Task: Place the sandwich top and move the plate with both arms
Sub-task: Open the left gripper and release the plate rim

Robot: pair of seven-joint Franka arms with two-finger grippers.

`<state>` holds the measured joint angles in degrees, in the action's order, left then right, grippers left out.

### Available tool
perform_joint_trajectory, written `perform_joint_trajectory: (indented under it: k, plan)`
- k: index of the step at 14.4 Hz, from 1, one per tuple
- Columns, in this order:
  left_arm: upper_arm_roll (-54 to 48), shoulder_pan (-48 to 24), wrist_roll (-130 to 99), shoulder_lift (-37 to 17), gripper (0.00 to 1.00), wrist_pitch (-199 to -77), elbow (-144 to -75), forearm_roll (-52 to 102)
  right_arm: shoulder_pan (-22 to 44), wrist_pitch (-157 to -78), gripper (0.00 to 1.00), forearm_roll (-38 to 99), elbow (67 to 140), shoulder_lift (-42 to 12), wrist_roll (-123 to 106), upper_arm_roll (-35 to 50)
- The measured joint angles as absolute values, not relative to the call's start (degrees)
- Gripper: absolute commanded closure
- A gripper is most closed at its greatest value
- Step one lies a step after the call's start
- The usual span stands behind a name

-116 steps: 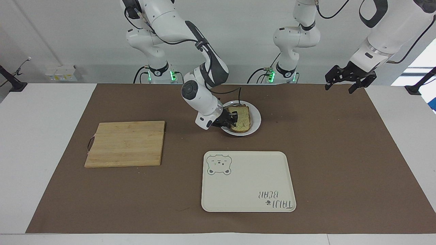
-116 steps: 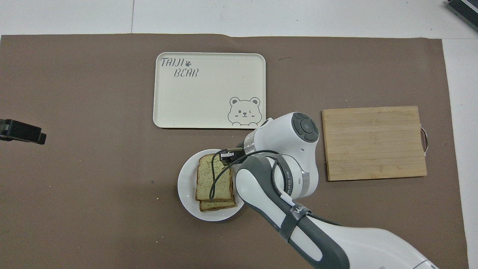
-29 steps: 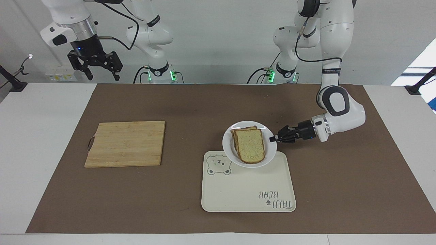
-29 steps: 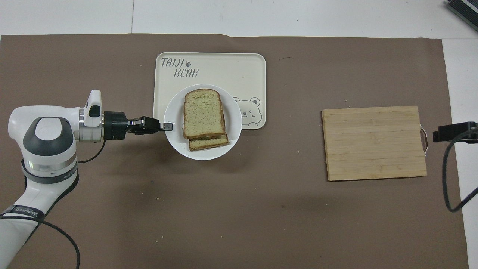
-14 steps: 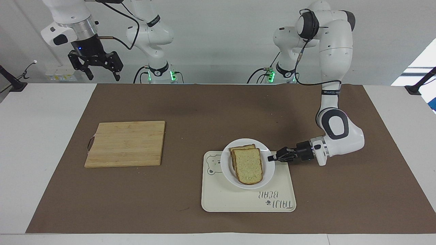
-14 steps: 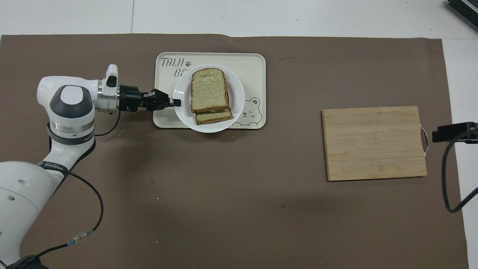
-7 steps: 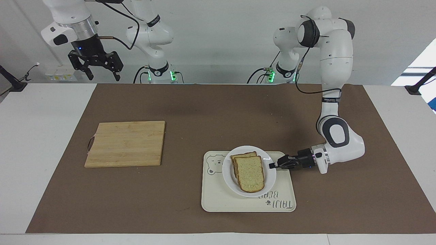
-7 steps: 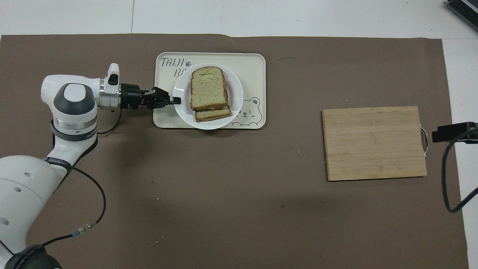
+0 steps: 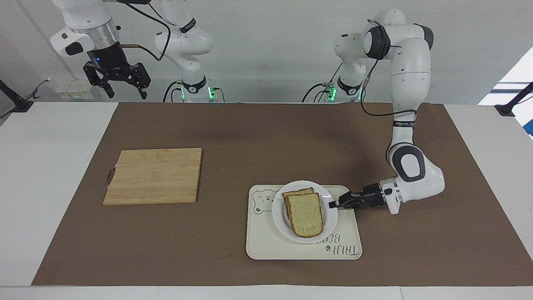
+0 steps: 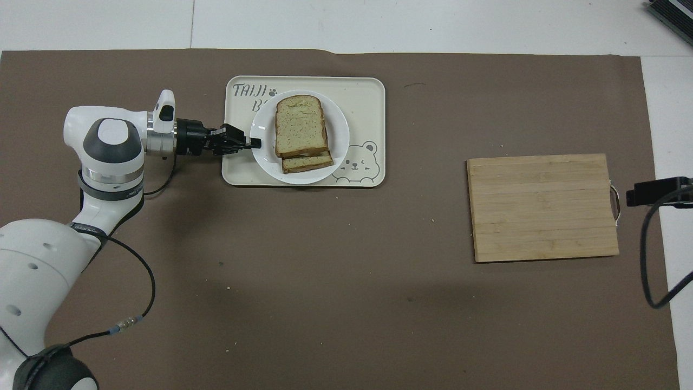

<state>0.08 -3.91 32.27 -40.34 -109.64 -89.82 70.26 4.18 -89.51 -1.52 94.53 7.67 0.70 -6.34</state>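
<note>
Two claws — left point(image 9: 332, 204) clamped on plate point(image 9: 280, 215) rim over tray point(image 9: 266, 246), right point(image 9: 116, 83) agape.

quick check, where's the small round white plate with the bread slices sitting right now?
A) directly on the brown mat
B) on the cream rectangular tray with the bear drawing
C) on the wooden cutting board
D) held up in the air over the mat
B: the small round white plate lies within the cream rectangular bear tray, with the left gripper shut on its rim.

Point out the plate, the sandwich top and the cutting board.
plate point(image 9: 280, 210): facing view, bare rim.
sandwich top point(image 9: 306, 214): facing view, middle of the upper slice.
cutting board point(image 10: 543, 207): overhead view, centre of the wood.
</note>
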Motion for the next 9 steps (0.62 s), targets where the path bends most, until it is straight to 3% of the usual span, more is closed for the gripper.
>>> perform_joint_trajectory:
  k: [9]
  plan:
    - [0.1, -3.3, 26.2, -37.0, 0.0, -110.2, -87.5, 64.2, 4.2, -89.5, 0.0, -1.5, 94.5, 7.7, 0.7, -6.3]
